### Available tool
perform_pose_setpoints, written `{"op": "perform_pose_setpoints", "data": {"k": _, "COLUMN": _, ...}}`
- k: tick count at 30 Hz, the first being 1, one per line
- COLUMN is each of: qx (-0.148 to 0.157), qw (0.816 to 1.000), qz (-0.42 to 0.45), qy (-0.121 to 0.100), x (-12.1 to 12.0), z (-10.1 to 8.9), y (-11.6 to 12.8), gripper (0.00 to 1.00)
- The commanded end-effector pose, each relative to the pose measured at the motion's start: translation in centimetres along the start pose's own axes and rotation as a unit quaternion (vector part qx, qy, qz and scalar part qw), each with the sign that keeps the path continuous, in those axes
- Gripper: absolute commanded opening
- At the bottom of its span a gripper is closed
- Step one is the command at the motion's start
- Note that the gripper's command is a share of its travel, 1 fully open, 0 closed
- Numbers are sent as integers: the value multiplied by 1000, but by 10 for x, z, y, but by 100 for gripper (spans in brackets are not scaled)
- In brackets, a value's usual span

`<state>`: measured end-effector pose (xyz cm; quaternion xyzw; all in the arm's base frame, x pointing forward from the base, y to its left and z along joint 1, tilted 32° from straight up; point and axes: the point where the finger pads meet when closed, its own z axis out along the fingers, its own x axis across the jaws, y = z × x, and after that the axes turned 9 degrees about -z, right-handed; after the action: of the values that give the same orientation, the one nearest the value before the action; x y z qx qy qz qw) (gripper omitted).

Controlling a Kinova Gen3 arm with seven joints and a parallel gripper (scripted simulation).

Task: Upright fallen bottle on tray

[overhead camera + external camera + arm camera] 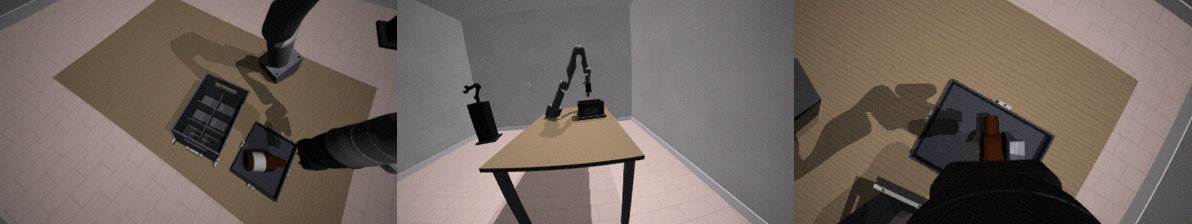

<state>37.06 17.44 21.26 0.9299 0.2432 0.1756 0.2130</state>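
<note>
The bottle (pixel 262 161) is lying on its side in the dark tray (pixel 245 171), brown glass with a pale band around the body near the base and a slim neck pointing toward the arm's end of the tray. The tray is sitting on the tan table (pixel 135 61), just beside the dark crate (pixel 185 108) with its inner dividers (both are resting flat on small light feet). In the exterior view the gripper (pixel 587 87) is hanging above the crate and tray at the far end of the table, well clear of them. In the wrist view the bottle's neck (pixel 992 131) is showing straight ahead, with one pale finger pad (pixel 1016 148) standing to its side; the other finger is hidden in shadow. The fingers are partway drawn in, and they are hanging well above the neck, not touching it. The arm's base (pixel 278 73) is standing on the table behind the crate
</note>
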Motion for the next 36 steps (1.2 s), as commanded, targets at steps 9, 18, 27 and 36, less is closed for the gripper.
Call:
{"op": "perform_pose_setpoints", "data": {"k": 9, "qx": 0, "qw": 1000, "qz": 0, "qy": 1, "x": 0, "z": 0, "y": 0, "gripper": 0}}
{"op": "perform_pose_setpoints", "data": {"k": 18, "qx": 0, "qw": 1000, "qz": 0, "qy": 1, "x": 0, "z": 0, "y": 0, "gripper": 0}}
{"op": "perform_pose_setpoints", "data": {"k": 27, "qx": 0, "qw": 1000, "qz": 0, "qy": 1, "x": 0, "z": 0, "y": 0, "gripper": 0}}
{"op": "perform_pose_setpoints", "data": {"k": 36, "qx": 0, "qw": 1000, "qz": 0, "qy": 1, "x": 0, "z": 0, "y": 0, "gripper": 100}}
